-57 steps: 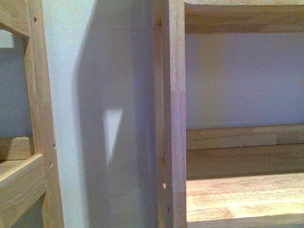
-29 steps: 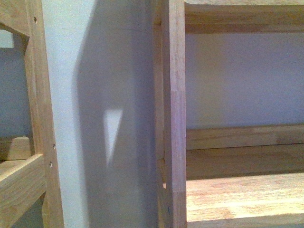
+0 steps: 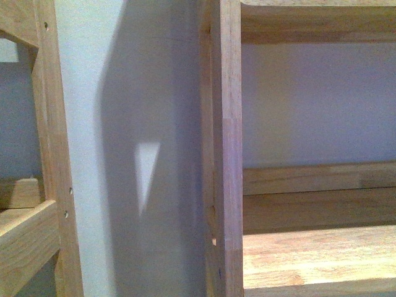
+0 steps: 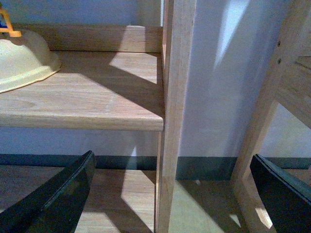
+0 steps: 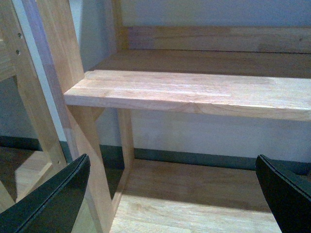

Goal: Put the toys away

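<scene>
Front view: a wooden shelf upright (image 3: 226, 148) is standing in the middle, with a bare shelf board (image 3: 318, 260) reaching rightward from it and a pale wall (image 3: 124, 124) showing behind. A second wooden frame (image 3: 52, 154) is standing at the left edge. No arm is showing here.

Left wrist view: the left tool (image 4: 175, 194) is gaping wide, holding nothing, its dark fingers (image 4: 58, 199) framing a shelf post (image 4: 175, 111). A cream plastic dome-shaped object (image 4: 22, 60) is sitting at the shelf's far end.

Right wrist view: the right tool (image 5: 170, 199) is spreading wide and empty, facing a bare shelf (image 5: 194, 92).

The plush toy is appearing in none of the views.
</scene>
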Controlling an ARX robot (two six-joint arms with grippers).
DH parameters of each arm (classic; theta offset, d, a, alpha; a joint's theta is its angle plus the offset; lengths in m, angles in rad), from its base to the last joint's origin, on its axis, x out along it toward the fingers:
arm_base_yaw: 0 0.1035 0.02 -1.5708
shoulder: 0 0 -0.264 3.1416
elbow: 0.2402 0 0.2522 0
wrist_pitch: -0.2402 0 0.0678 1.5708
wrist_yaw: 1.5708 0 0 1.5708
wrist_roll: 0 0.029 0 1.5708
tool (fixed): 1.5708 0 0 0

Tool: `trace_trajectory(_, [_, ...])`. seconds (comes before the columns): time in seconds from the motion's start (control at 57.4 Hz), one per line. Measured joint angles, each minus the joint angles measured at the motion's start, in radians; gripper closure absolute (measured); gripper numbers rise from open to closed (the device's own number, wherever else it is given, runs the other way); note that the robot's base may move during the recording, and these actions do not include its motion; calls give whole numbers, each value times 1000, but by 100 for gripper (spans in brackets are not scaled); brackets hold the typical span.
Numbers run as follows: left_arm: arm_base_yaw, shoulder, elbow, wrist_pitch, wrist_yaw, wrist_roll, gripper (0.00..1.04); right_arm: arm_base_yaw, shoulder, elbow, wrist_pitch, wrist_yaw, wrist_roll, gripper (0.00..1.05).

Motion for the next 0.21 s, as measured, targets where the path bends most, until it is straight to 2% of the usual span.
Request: trace_trajectory(0.209, [0,0,0,0,0,0,6,0,0,0,0,0,0,0])
